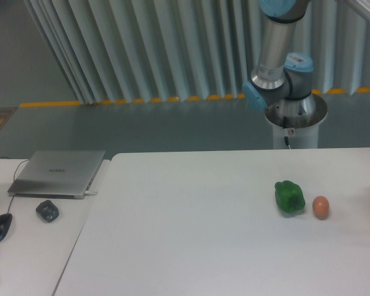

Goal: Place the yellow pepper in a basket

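The yellow pepper is out of view, and no basket shows either. The gripper is out of view; only the arm's base and lower joints (277, 68) show at the back right, behind the white table (191, 246). A green bell pepper (290, 197) lies on the table at the right. A small orange-brown egg-shaped thing (320, 207) sits just to its right.
A closed grey laptop (57, 173) lies on the side desk at the left, with a small dark object (47, 211) and a black mouse (0, 226) in front of it. The arm's white pedestal (294, 126) stands behind the table's far edge.
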